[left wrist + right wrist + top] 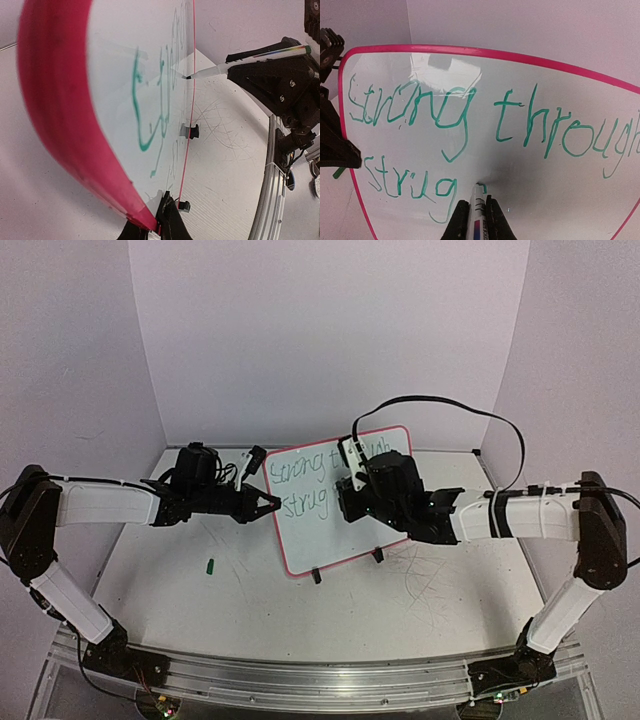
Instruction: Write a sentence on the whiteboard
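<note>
**Top external view.** The whiteboard (pixel 325 535) stands tilted on the table (pixel 200 610), propped on two black clip feet (pixel 316 577). The left gripper (pixel 270 505) meets the board's left edge. The right gripper (pixel 348 498) sits in front of the board's face and hides the right part of the sentence (pixel 305 475). Only "Strong" and "Strug" can be read from here. A small green object (pixel 211 564) lies on the table left of the board, apart from it. This view does not show how either pair of jaws stands.

**Left wrist view.** This view looks along the board edge-on. The pink rim (pixel 55 100) fills the left side, and the left gripper's fingers (pixel 172 227) are closed on the rim at the bottom of the picture, pinching the board. Across the board, the right gripper (pixel 270 75) holds a marker (pixel 210 72) with its tip touching the writing surface. The writing is too foreshortened to read.

**Right wrist view.** The board is seen face-on, and the full green text is legible only here. The upper line reads "Strong through" and the lower line reads "Strug". The right gripper's jaws are clamped on the marker, whose tip rests on the board just right of the last "g". The left gripper shows as a dark shape at the board's left edge.
</note>
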